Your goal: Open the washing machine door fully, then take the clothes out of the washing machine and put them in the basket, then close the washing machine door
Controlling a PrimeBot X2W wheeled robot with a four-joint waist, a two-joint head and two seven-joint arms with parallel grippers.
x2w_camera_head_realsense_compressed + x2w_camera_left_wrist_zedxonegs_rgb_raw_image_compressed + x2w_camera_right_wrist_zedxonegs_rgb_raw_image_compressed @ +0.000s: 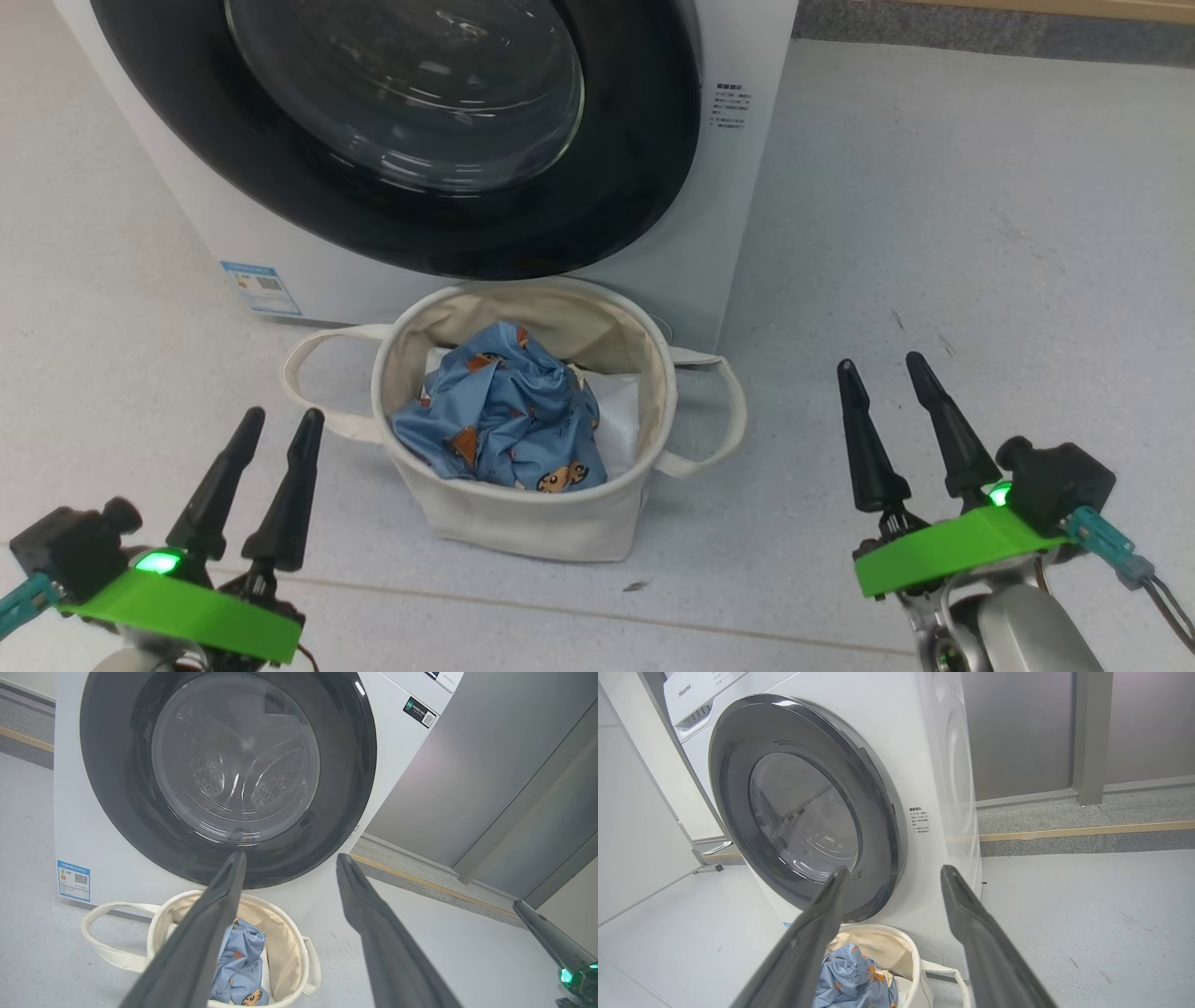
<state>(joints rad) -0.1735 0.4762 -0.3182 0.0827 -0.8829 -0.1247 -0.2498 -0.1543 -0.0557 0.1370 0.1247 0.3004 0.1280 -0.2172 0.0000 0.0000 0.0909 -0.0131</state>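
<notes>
One white machine point(280, 252) stands on the grey floor point(934, 233). Its door point(616, 215) lies shut flat against the front, a black rim around a clear glass bowl. A blue label point(261, 287) sits low on the front at the robot's left, and printed text point(730, 105) sits to the door's right. Just in front of the machine, below the door's lower edge, stands the basket point(523, 523), upright on the floor. The clothes point(504, 420) lie crumpled inside it, blue with small bears, on a white sheet point(621, 411) that shows at their right. The left tool point(283, 415) hangs low at the robot's left, near the basket's left handle point(327, 334) but apart from it. Its two dark fingers are spread and hold nothing. The right tool point(879, 364) hangs at the robot's right, well apart from the basket, its fingers likewise spread and empty. Both point toward the machine.
</notes>
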